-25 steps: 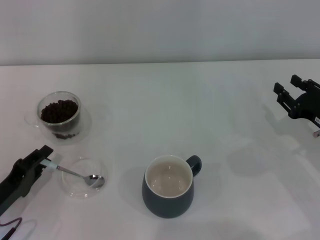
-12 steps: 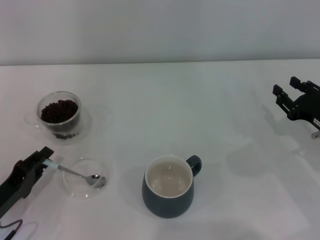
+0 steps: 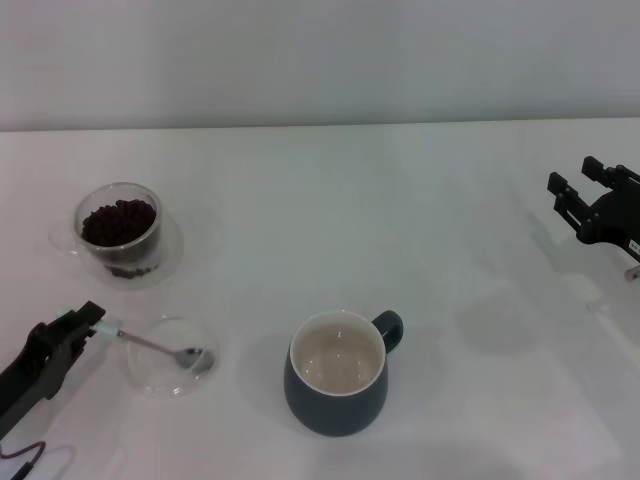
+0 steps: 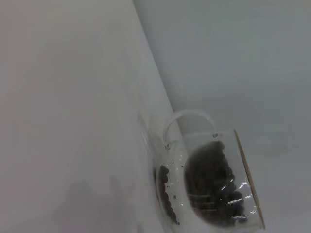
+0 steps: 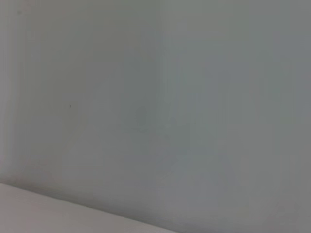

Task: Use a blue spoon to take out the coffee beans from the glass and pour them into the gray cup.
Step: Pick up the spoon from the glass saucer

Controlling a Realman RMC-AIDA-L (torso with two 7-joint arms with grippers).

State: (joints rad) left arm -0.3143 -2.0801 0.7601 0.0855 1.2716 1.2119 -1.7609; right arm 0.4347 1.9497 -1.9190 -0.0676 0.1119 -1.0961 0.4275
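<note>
The blue spoon point(image 3: 150, 345) lies with its metal bowl in a flat clear glass dish point(image 3: 145, 375) at the front left. My left gripper point(image 3: 90, 323) is closing on the end of its pale blue handle, just left of the dish. The glass point(image 3: 120, 230) holding the coffee beans point(image 3: 118, 220) stands behind the dish, apart from the gripper. It also shows in the left wrist view point(image 4: 209, 189), with the beans point(image 4: 214, 177) inside. The gray cup point(image 3: 337, 385), cream inside and with nothing in it, stands at front centre with its handle to the right. My right gripper point(image 3: 577, 175) is open and parked at the far right.
The white table point(image 3: 330, 220) runs back to a pale wall. The right wrist view shows only the wall and a strip of table.
My left gripper has barely moved, with the spoon handle in it. The spoon's bowl stays in the dish. The right gripper has barely moved.
</note>
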